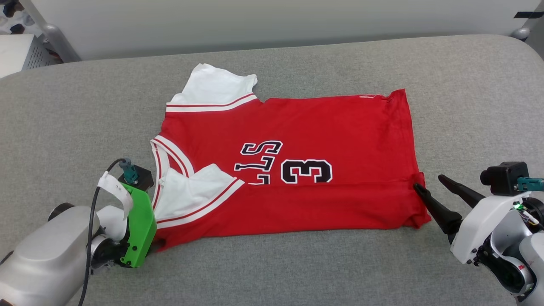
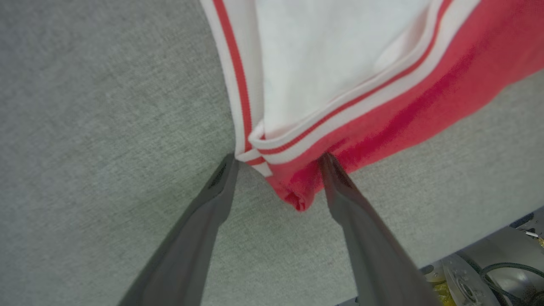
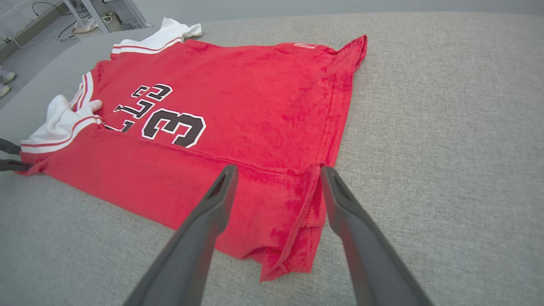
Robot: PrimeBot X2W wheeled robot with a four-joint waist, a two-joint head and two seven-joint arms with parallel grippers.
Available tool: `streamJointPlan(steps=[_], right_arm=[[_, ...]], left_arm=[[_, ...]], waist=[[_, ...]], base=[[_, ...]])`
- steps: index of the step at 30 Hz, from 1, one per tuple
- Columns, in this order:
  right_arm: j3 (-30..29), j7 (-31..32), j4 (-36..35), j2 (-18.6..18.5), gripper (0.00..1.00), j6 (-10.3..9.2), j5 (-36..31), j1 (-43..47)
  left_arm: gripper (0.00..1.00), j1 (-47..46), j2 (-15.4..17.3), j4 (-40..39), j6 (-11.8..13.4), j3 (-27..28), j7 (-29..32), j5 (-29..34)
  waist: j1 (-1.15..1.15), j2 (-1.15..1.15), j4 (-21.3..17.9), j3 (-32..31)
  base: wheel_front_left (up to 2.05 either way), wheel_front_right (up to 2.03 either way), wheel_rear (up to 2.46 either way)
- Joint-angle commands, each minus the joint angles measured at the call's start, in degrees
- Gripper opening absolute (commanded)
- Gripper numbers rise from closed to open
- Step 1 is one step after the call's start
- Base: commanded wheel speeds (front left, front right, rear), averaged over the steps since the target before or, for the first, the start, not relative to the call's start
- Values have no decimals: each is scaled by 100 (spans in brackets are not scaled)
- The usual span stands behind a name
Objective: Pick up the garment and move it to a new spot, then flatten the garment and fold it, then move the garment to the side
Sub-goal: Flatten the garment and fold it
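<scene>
The garment (image 1: 297, 170), red with white sleeves and a black 3, lies flat on the grey padded surface (image 1: 467, 106), neck to the left. Its near sleeve (image 1: 191, 191) is folded onto the front. My left gripper (image 2: 278, 158) is open, and the near left corner of the garment (image 2: 293, 191) lies between its fingers. In the head view that gripper's green mount (image 1: 140, 225) hides its fingers. My right gripper (image 1: 430, 182) is open at the near right hem corner (image 3: 289, 250), one finger over the red cloth and the other beside the hem. Neither gripper has closed on the cloth.
Grey surface extends around the garment on all sides, widest on the left. A pale wall (image 1: 276, 21) stands behind the far edge. Beyond the far left corner are metal legs (image 1: 55, 38) and a white box (image 1: 21, 51). The table's near edge (image 2: 467, 246) runs close behind my left gripper.
</scene>
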Motion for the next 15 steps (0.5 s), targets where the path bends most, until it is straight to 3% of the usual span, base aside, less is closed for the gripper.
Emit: streamJointPlan(steps=[1, 6, 7, 8, 9, 15], right_arm=[[-9, 20, -27, 33, 100, -3, -53, -19], [-41, 31, -48, 39, 100, -3, -54, -48], [-53, 40, -60, 24, 100, -3, -54, -54], [-60, 57, -78, 3, 100, -3, -53, -58], [-70, 87, -108, -34, 100, -3, -50, -68], [-123, 506, -366, -407, 100, -3, -146, -206]], left_arm=[[100, 176, -92, 153, 3, -113, -9, 36], [100, 347, -219, 473, -15, -166, -166, -20], [63, 380, -255, 527, -19, -153, -239, -52], [4, 395, -281, 555, -22, -145, -308, -68], [0, 415, -305, 594, -26, -135, -392, -88], [0, 403, -231, 503, -39, -164, -763, -78]], waist=[[0, 0, -53, 48], [0, 0, -101, 47], [0, 0, -101, 32], [0, 0, -96, 18], [0, 0, -88, -10], [0, 0, -20, -196]], base=[[0, 0, 0], [0, 0, 0], [0, 0, 0], [0, 0, 0], [0, 0, 0], [0, 0, 0]])
